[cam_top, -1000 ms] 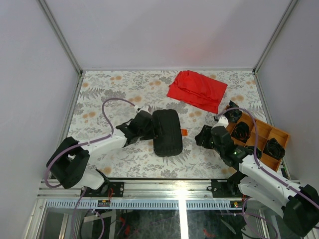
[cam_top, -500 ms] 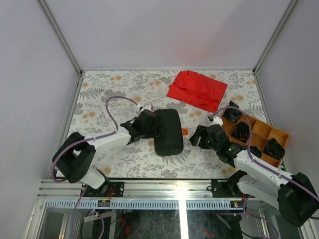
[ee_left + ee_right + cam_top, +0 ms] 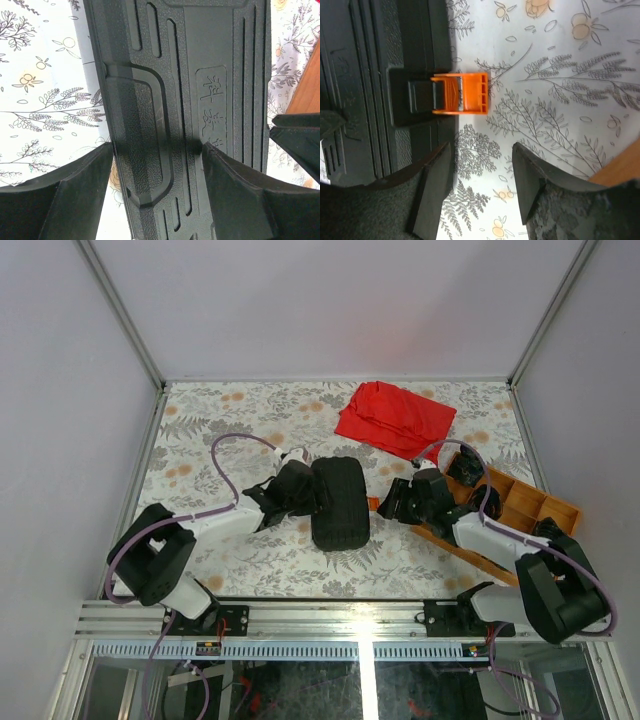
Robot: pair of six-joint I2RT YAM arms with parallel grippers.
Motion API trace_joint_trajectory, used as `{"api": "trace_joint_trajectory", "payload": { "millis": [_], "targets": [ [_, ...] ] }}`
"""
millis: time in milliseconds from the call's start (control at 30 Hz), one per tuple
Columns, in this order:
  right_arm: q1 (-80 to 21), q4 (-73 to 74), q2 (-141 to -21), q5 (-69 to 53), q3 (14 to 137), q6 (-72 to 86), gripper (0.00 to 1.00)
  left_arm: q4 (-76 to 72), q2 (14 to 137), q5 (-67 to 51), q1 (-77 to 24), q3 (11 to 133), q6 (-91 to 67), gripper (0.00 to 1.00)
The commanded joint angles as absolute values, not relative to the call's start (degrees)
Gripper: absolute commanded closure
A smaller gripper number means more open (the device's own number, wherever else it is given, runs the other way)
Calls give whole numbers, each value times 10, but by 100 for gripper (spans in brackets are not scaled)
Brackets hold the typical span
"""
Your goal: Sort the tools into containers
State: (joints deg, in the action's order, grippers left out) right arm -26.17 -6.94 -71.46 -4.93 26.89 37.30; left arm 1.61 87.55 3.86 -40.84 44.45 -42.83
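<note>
The black ribbed plastic tool case (image 3: 338, 505) lies closed in the middle of the floral-patterned table (image 3: 215, 425), with its small orange latch (image 3: 460, 94) sticking out on the right. The left gripper (image 3: 157, 150) is spread wide at the case's left side. The right gripper (image 3: 480, 155), jaws parted, faces the latch without touching it. A wooden compartment tray (image 3: 527, 502) sits to the right and a red cloth (image 3: 395, 420) lies behind.

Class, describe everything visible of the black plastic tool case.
The black ribbed plastic tool case lies closed on the floral table, with rounded corners and embossed characters on its lid. An orange latch juts from one long side, facing the open right end effector. The left end effector seems to press its fingers on the lid.
</note>
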Motion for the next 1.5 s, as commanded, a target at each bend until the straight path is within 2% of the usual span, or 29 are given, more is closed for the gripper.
{"api": "trace_joint_trajectory", "payload": {
  "millis": [0,267,667,1033,1467],
  "targets": [
    [-243,-102,-765,-136,325,333,43,103,923,85,-411,415,-394,32],
    [-252,-121,-813,-204,332,338,48,129,903,97,-411,417,-390,29],
    [-345,-133,-845,-208,362,352,47,180,848,127,-411,404,-392,23],
    [-329,-31,-760,-30,344,310,36,178,860,130,-412,391,-388,22],
    [-244,-130,-819,-199,339,325,39,175,864,126,-411,387,-392,23]
  ]
}}
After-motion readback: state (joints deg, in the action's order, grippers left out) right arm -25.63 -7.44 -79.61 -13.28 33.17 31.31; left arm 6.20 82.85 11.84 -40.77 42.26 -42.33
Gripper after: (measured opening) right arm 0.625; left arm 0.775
